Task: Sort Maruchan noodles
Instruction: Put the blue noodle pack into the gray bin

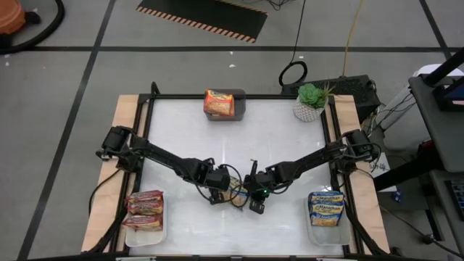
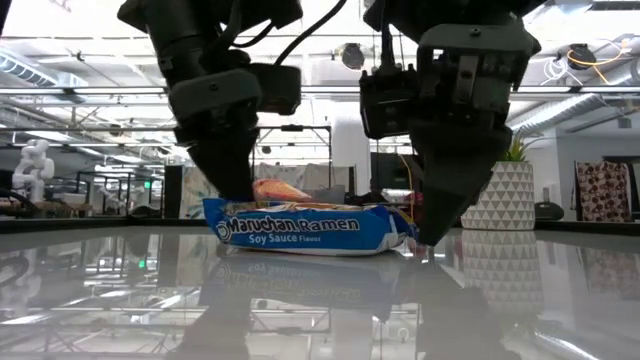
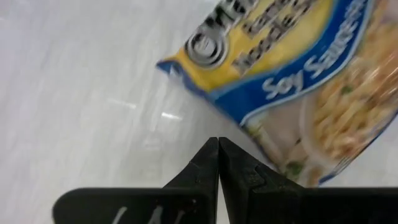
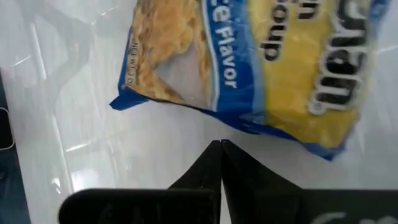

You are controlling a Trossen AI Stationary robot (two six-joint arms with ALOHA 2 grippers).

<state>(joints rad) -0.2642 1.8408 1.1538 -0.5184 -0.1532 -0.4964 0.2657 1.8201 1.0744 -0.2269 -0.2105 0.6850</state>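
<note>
Landmark: blue packet, flat on the table near its front-middle, between both grippers.
Left tray: red packets, left and front of the blue packet.
Left gripper: fingers pressed together, empty, tip just at the packet's left side.
Packet axis: long side seems to run roughly front to back, aslant between the arms.
Right gripper: fingers together, empty, tip at the packet's right side.
Nearer arm: about equal; blue stack lies right, so the right arm suits.
Room: open table behind; bin far back.
</note>
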